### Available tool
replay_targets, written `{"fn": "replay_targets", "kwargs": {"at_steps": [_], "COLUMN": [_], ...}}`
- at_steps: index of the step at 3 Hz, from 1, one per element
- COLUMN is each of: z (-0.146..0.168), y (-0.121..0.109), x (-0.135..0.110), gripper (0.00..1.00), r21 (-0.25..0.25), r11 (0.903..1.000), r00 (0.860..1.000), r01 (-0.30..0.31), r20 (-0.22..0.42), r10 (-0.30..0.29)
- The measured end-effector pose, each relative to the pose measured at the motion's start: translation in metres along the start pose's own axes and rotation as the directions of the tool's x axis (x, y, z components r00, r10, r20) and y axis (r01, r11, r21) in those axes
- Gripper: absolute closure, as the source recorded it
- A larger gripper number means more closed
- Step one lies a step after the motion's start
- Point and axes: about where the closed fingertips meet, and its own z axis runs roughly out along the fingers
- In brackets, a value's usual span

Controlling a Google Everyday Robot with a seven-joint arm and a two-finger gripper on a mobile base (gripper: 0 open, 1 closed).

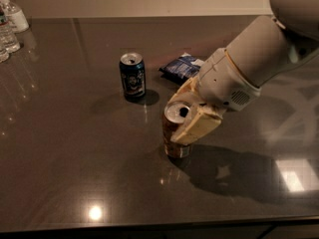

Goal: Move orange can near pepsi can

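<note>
Pepsi can [132, 76]: dark navy, round light emblem, silver top.
Orange can [171, 139], right of the pepsi can and nearer the camera: orange-brown, pale label patch, silver top.
Gripper [178, 119]: cream-yellow fingers clasped on the orange can; arm [249, 63] pale grey-white.
Chip bag [182, 66], right of the pepsi can: dark blue with white markings.
Table [75, 158]: glossy dark grey-brown.
</note>
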Motion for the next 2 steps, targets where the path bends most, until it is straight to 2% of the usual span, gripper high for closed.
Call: {"fn": "replay_targets", "kwargs": {"at_steps": [1, 2], "z": [-0.005, -0.008], "y": [-0.030, -0.062], "x": [-0.004, -0.006], "gripper": [1.00, 1.00], "r21": [0.041, 0.082], "r11": [0.9988, 0.9950], "r00": [1.000, 0.998], "r01": [-0.025, -0.056], "r20": [0.001, 0.016], "r10": [0.025, 0.055]}}
